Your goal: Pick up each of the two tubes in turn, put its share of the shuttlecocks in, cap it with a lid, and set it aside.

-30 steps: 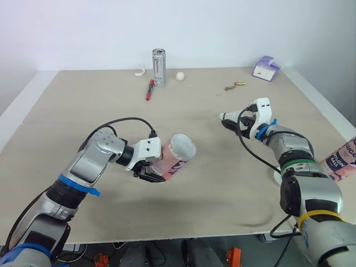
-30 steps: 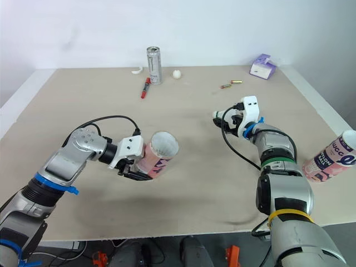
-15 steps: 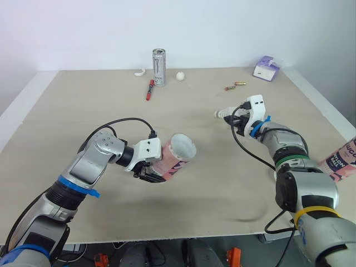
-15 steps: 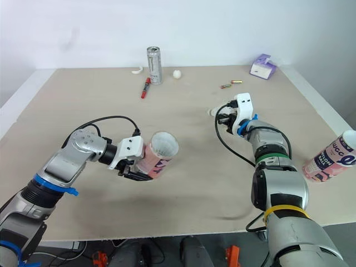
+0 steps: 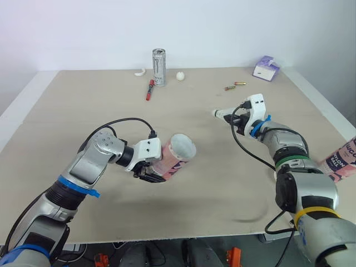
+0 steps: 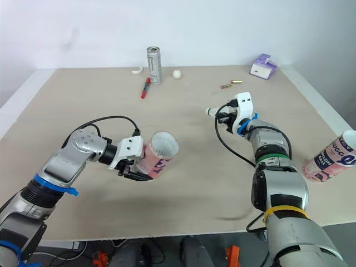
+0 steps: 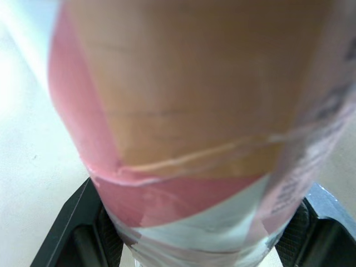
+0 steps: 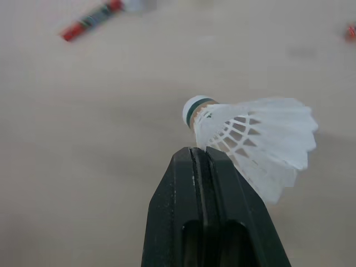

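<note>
On the left, the left end effector [image 5: 149,173] was clamped on a pink tube [image 5: 177,156], its two black fingers [image 7: 72,222] pressed against opposite sides of the tube's lower part. The tube was held above the tabletop [image 5: 72,117], tilted, with its open white mouth turned up and toward the right.

Along the far edge, well away from both arms, lay a red marker [image 5: 149,89], then an upright can [image 5: 159,67] just beside it, then a small white ball [image 5: 180,75].

Right of centre, a white shuttlecock [image 5: 221,114] stuck out from the tip of the right end effector [image 5: 232,117], cork end pointing left toward the tube. In the right wrist view the fingers were pressed together on the edge of the feather skirt [image 8: 250,133], with the green-banded cork just past the fingertips. The shuttlecock appeared to hang a little clear of the tabletop, though the angle made that hard to judge. It was well apart from the tube's mouth.

Further right lay two small batteries [image 5: 235,85] and a purple box [image 5: 266,68] near the far corner. A second tube [image 5: 340,158] stood upright at the right edge, near the right arm.
</note>
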